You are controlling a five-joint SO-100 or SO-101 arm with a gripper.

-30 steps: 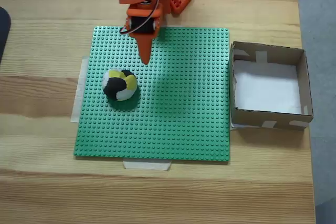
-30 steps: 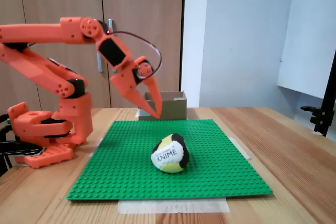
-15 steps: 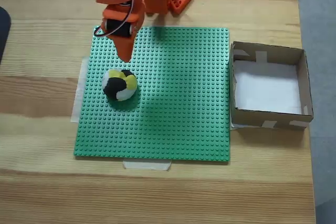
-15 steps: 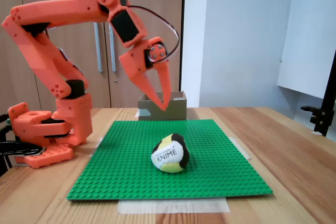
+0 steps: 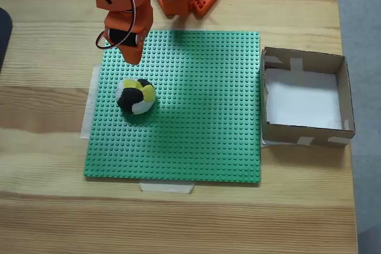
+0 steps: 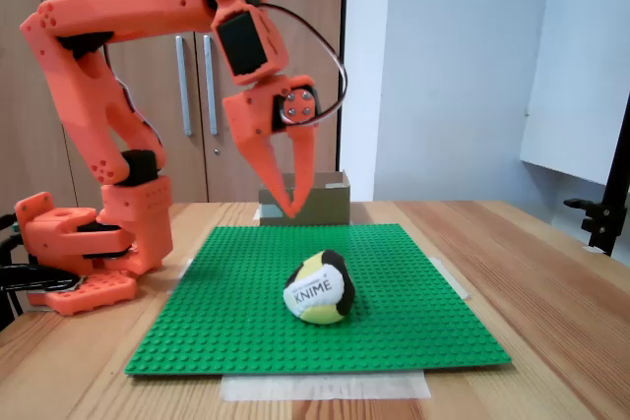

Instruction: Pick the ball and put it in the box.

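The orange arm [image 6: 118,27] is rising from its base [image 6: 84,243] at the left of the side-on fixed view, bending at the elbow and reaching forward over the green baseplate [image 6: 394,312]. Its wrist is turning down, so the gripper [image 6: 293,211] is pointing almost straight at the plate, hanging in the air above it. In the top-down fixed view the gripper [image 5: 133,60] is hovering over the plate's [image 5: 202,117] upper left part, just above the ball [image 5: 136,96] in that picture and not touching it.

The two fingers are meeting at their tips and spreading only a little higher up, so the jaws are standing narrow, nearly closed, and are gripping nothing. A dark cable is looping from the upper arm down to the gripper.

The ball [image 6: 318,288] is lying on the plate, in its left half as the top-down view shows it, with dark lettering on a white patch facing the side camera. It is sitting apart from the gripper, below and in front of the tips.

The box [image 5: 305,98] is standing on the wooden table [image 5: 47,206] just beside the plate's right edge in the top-down view, its white bottom showing. In the side view the box [image 6: 325,202] is sitting behind the gripper at the plate's far edge.
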